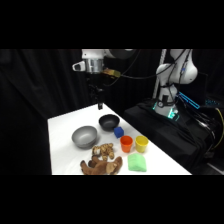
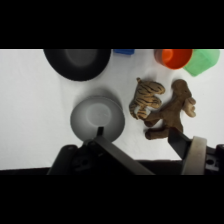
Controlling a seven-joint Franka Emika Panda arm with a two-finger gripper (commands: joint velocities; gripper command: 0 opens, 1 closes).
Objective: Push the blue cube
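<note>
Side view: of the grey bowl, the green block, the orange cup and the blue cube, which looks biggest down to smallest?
1. Grey bowl
2. Green block
3. Orange cup
4. Blue cube, partly hidden and farther off, so slightly unsure.

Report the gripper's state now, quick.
Gripper: open; it holds nothing and hangs above the white table.
</note>
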